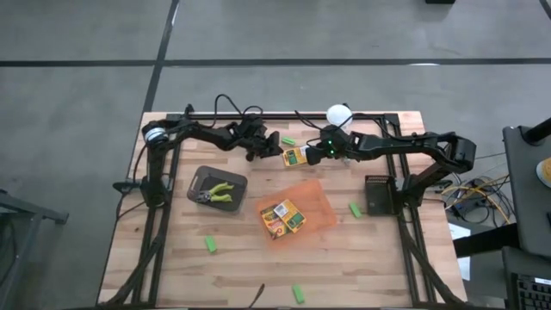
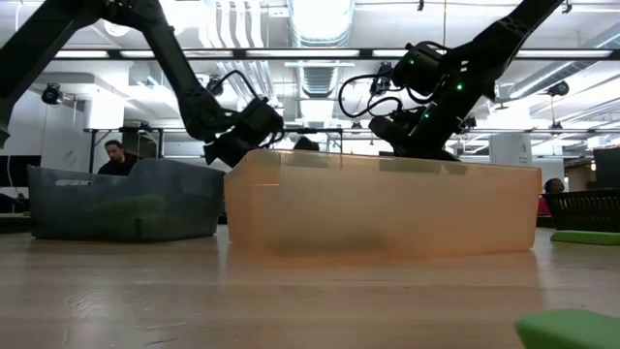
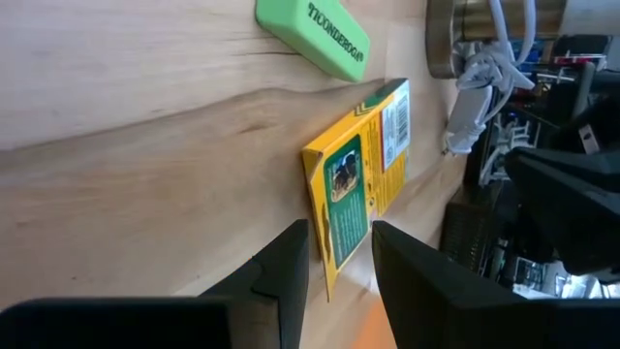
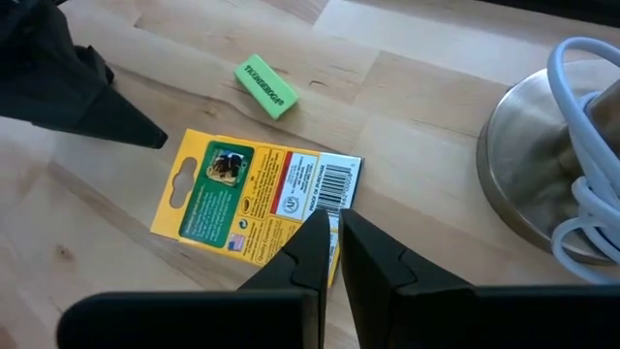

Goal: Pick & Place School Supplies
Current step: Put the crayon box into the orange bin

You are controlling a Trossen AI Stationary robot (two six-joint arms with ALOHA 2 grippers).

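A yellow-and-green crayon box (image 1: pixel 295 157) lies flat on the table between my two grippers, behind the orange tray (image 1: pixel 320 200). My left gripper (image 3: pixel 341 247) is open. It is turned on its side and stands at the box's hang-tab end (image 4: pixel 179 184), its tips (image 4: pixel 145 134) just short of it. My right gripper (image 4: pixel 334 228) is shut, its tips above the box's barcode end. A green eraser (image 4: pixel 264 85) lies flat just beyond the box. Two more crayon boxes (image 1: pixel 284 217) lie in the tray. My right gripper's shut fingertips (image 4: pixel 315 237) are above the crayon box's barcode end (image 4: pixel 325 189), near its edge. They come from above, slanting down from the table's right. The box lies flat on the wood.
A grey bin (image 1: pixel 217 185) at the left holds yellow-green plier tools (image 1: pixel 219 193). The white lamp (image 1: pixel 339 114) stands behind the right gripper, its metal base and cable (image 4: pixel 552 184) close by. More green erasers (image 1: pixel 354 208) (image 1: pixel 210 244) (image 1: pixel 298 293) lie toward the near edge.
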